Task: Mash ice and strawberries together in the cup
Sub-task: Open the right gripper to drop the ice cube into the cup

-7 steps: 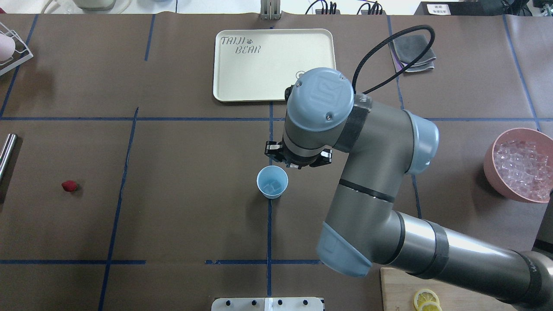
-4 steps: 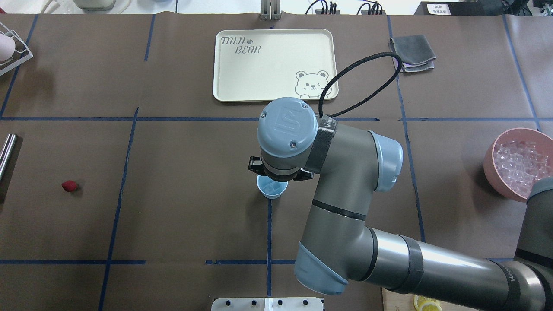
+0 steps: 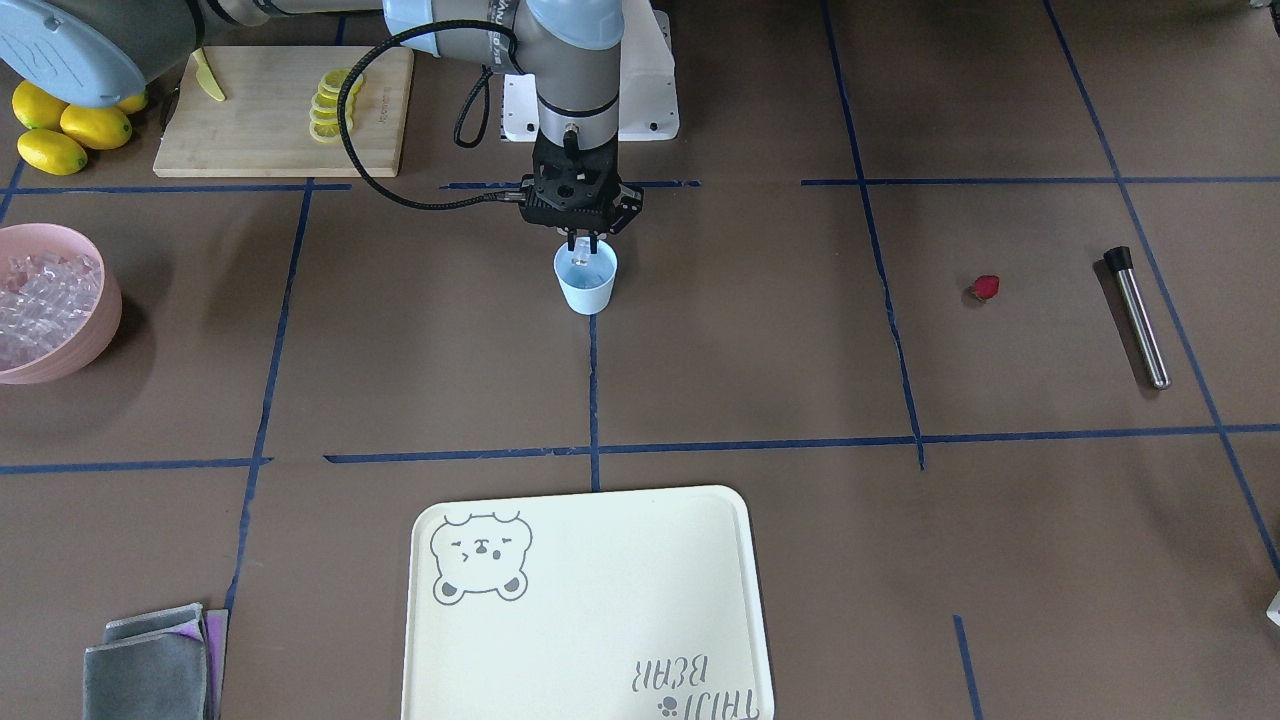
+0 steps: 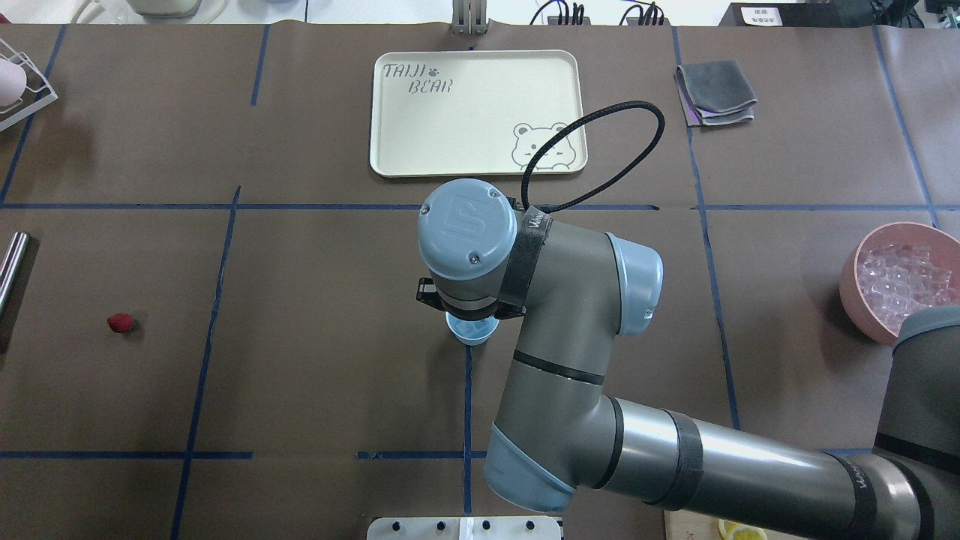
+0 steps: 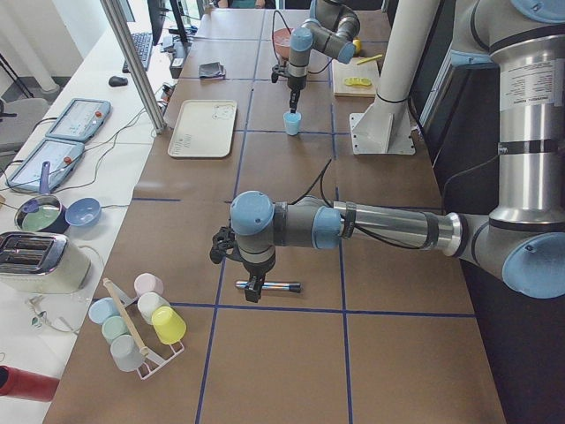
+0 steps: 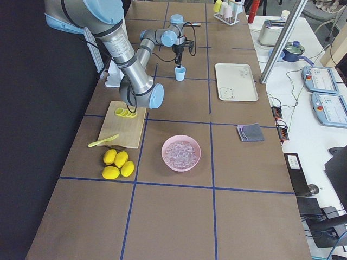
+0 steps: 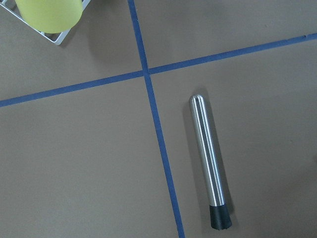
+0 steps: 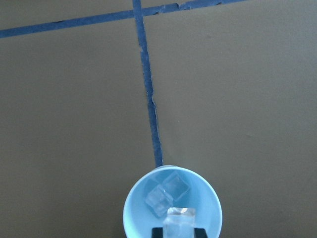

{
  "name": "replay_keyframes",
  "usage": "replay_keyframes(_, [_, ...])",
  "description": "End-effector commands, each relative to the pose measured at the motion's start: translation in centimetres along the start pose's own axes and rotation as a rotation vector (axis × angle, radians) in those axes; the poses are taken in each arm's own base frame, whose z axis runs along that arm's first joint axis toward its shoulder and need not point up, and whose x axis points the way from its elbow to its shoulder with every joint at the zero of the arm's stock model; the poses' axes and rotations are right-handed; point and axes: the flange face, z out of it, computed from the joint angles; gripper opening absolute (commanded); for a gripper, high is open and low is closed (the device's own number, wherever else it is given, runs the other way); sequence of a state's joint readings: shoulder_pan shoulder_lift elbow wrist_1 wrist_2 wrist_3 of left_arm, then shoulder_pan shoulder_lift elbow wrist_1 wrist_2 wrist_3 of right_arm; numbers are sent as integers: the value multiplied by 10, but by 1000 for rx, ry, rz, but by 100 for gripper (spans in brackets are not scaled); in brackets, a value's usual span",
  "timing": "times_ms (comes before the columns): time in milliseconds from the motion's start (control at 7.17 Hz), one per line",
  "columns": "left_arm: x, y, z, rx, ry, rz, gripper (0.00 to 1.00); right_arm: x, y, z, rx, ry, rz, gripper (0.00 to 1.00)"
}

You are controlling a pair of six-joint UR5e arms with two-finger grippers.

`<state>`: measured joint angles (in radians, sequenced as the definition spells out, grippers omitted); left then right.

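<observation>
The pale blue cup (image 3: 587, 283) stands at the table's middle on a blue tape line. In the right wrist view the cup (image 8: 171, 208) holds two clear ice cubes (image 8: 166, 193). My right gripper (image 3: 583, 243) hangs straight over the cup's mouth, shut on another ice cube (image 8: 180, 222). In the overhead view the right wrist hides most of the cup (image 4: 471, 332). The dark red strawberry (image 3: 985, 288) lies alone on the table far to my left. My left gripper (image 5: 252, 287) hovers over a steel muddler (image 7: 208, 163); it is open.
A pink bowl (image 4: 874, 247) full of ice sits at the right edge. A cream tray (image 4: 480, 112) lies beyond the cup, with a grey cloth (image 4: 716, 91) to its right. A cutting board (image 3: 280, 100) with lemon slices and whole lemons (image 3: 60, 125) is near the right arm's base.
My right gripper has moved from beyond and to the right of the cup to directly over its mouth, now covering most of it in the overhead view.
</observation>
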<state>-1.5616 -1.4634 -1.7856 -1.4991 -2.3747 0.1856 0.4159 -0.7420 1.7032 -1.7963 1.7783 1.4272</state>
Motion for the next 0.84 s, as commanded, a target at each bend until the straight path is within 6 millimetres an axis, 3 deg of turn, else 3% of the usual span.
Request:
replay_keyframes(0, [0,0,0,0,0,0,100,-1,1,1,4,1,-5,99])
replay_keyframes(140, [0,0,0,1,0,1,100,-3,0,-2,10,-18,-14,99])
replay_keyframes(279, [0,1,0,0,0,1,100,1,-14,-14,26,-35,-1,99])
replay_keyframes(419, [3,2,-1,3,-1,7,100,13,-49,-33,46,-47,32,99])
replay_keyframes(558, [9,0,-1,1,0,18,100,40,-97,-54,27,-57,39,99])
replay_keyframes(698, [15,-5,-1,1,1,33,100,90,-142,-71,13,-66,16,99])
